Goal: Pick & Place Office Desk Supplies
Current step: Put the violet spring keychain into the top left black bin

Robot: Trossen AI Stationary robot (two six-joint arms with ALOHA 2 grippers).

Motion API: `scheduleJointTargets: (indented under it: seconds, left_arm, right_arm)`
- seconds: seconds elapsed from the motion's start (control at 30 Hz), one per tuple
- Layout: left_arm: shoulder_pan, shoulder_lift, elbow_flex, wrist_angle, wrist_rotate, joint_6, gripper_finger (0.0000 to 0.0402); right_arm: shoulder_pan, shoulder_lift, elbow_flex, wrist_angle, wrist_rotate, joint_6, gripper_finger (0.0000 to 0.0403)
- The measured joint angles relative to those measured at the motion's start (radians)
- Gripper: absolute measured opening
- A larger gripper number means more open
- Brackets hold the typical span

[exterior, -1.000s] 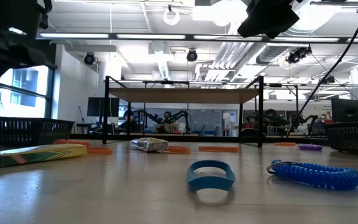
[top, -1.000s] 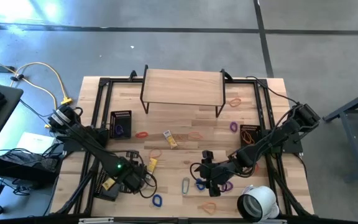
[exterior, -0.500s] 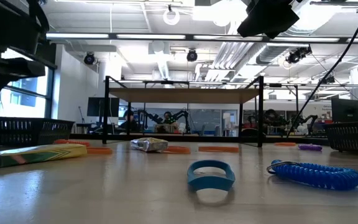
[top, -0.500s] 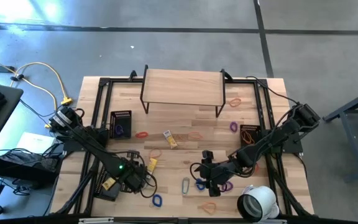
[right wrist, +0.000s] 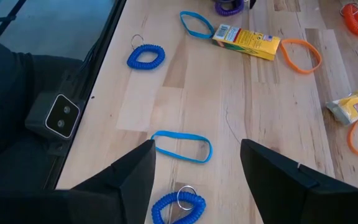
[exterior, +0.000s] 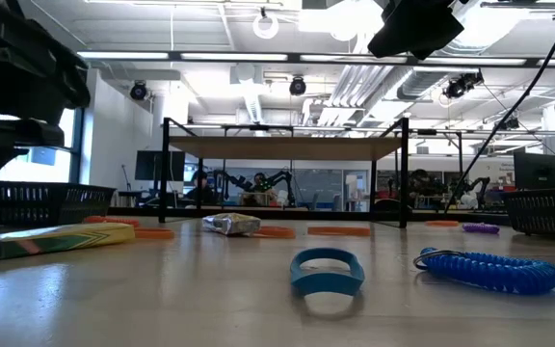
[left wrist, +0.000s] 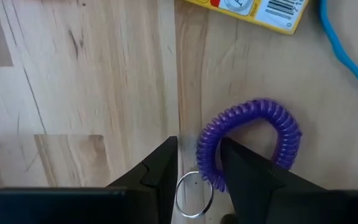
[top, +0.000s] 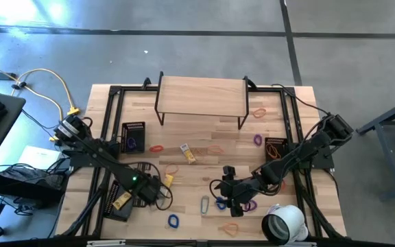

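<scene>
My left gripper [left wrist: 199, 146] hangs low over the near left of the table [top: 153, 190], open by a narrow gap. Its fingers stand on either side of the ring end of a purple coil loop [left wrist: 272, 127], which lies flat on the wood, and I see no touch. A yellow packet [left wrist: 253, 9] and a blue band [left wrist: 347, 56] lie just beyond it. My right gripper [right wrist: 197, 155] is open wide above the near middle [top: 232, 195]. It is over a flat blue band [right wrist: 182, 147] and a blue coil [right wrist: 178, 208].
Black mesh baskets [top: 133, 136] [top: 275, 147] stand left and right, and a wooden riser [top: 201, 96] at the far edge. The white open container [top: 283, 223] sits near right. A flat blue band, a blue loop [top: 173, 221], orange bands [top: 158, 148] and a packet [top: 188, 152] are scattered about.
My left gripper has shifted a little toward the far edge, and the arm's dark bulk sits lower in the low view. The right arm and the loose items stay where they were.
</scene>
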Motion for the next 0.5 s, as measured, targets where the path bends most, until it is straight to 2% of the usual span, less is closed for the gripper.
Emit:
scheduleJointTargets:
  seconds: [0.27,0.5]
  left_arm:
    - [0.004,0.002,-0.006,0.022,0.01,0.013,0.0107]
    - [0.003,0.003,-0.006,0.029,0.013,0.067,0.0024]
  right_arm:
    - [0.0,0.0,0.0,0.0,0.0,-0.007,0.0224]
    - [0.0,0.0,0.0,0.0,0.0,-0.007,0.0224]
